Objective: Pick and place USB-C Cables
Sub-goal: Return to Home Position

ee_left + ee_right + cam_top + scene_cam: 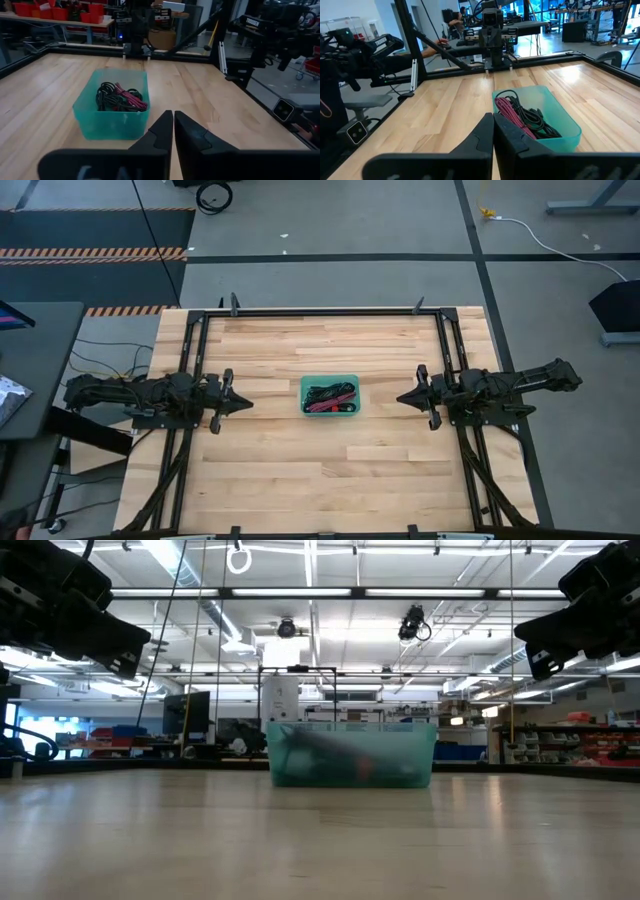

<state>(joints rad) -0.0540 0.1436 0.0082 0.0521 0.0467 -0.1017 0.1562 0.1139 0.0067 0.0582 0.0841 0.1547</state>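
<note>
USB-C Cables [328, 396] lie in the teal tray [304, 394], mid-table [300, 470].
Fingers pressed together, the left claw [246, 402] and right claw [400, 397] flank it, well apart.

A teal tray [303, 394] sits at the middle of the wooden bench [330, 470], holding a tangle of black and magenta-red USB-C cables [330, 396]. The left gripper [243, 403] and right gripper [401, 397] flank it, well apart, each with its fingers pressed together into a point aimed at the tray.
</note>
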